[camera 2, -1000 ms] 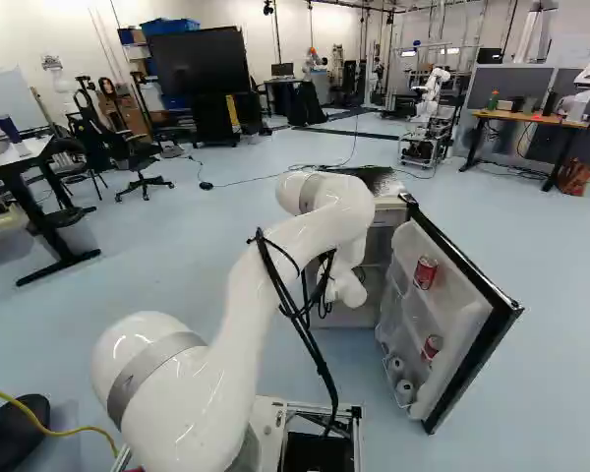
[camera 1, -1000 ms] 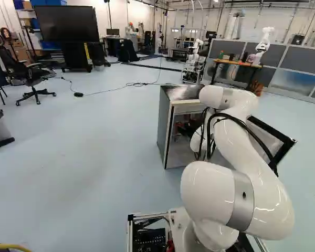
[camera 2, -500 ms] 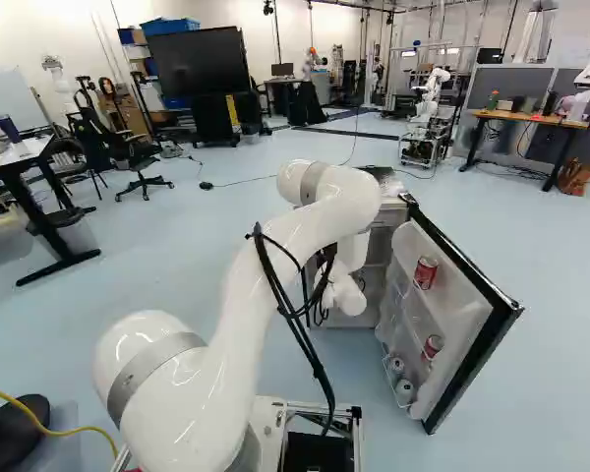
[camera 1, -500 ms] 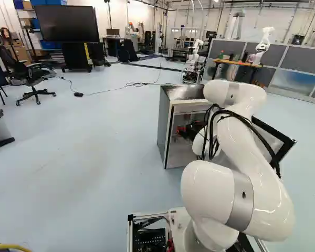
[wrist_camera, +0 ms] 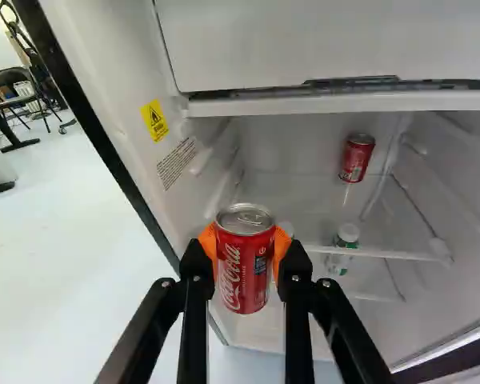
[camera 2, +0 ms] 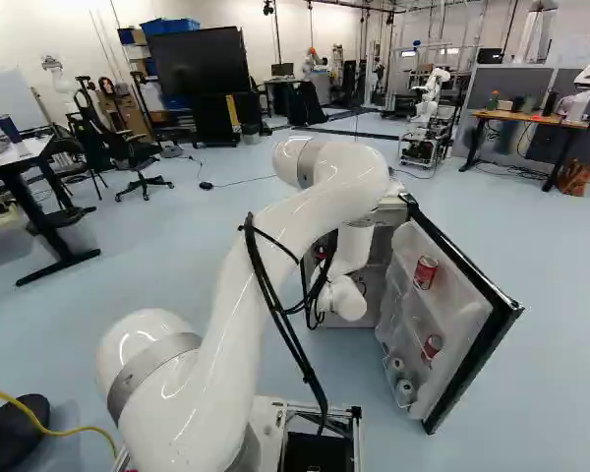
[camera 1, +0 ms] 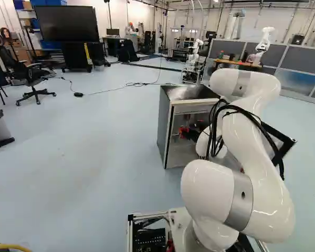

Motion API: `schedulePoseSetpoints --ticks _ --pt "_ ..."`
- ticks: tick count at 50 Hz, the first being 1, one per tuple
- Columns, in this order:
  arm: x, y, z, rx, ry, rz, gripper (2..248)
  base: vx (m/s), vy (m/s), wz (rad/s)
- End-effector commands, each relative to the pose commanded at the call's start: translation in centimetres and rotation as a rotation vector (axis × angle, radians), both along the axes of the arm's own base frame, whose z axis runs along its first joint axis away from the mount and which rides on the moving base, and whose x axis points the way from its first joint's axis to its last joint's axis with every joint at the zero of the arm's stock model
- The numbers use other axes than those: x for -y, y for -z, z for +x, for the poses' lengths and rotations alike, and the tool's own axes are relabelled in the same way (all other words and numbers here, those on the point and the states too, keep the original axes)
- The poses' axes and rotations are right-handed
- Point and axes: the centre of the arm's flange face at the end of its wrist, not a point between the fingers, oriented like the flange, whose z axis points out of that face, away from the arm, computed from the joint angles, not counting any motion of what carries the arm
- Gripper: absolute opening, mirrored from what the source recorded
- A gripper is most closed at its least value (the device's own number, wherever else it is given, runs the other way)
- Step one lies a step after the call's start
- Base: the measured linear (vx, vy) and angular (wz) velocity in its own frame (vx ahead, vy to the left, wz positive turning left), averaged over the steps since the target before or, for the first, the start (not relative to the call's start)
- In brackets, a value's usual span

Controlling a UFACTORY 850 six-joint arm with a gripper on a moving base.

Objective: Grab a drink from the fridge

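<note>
- Can (wrist_camera: 244, 268) in red and silver — broad white script running lengthwise down the side, a small dark panel with fine marks beside the script.
- Pale metal lid on top, rounded at the rim and fully in sight in the wrist view, with a narrow silver neck just below.
- Glossy red wall, straight-sided, with no dent visible on the side facing the camera.
- Gripper (camera 1: 186, 131) closed around the can, one finger on each flank, orange pads (wrist_camera: 282, 244) pressed to the red wall — a grip from two sides.
- Held up in front of the open fridge (camera 1: 165, 126); just how near to the shelf edge behind, impossible to tell.
- Farther in, past the fingers, another red can (wrist_camera: 358, 158), upright near the back of the compartment.
- Lower down, a small bottle (wrist_camera: 346, 238) with a white cap and a green-marked label, partly behind a shelf edge.
- Swung wide at the right of the fridge in the right base view, the door (camera 2: 462, 320), with an upper door can (camera 2: 425, 272) and a lower door can (camera 2: 433, 346) in the racks, both red.
- On the inner wall, beside the opening, a yellow warning sticker (wrist_camera: 154, 120) above lines of small print.
</note>
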Motion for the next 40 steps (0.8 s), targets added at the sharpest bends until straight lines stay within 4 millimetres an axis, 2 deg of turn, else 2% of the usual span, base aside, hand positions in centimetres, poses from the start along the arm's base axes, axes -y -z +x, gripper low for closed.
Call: schedulePoseSetpoints --ticks 24,40 --pt "-0.5 -4.2 -4.8 -0.038 0.103 0.015 90 0.0 0.0 0.0" --pt "-2.2 -6.9 -7.6 -0.06 0.146 0.02 90 0.0 0.0 0.0"
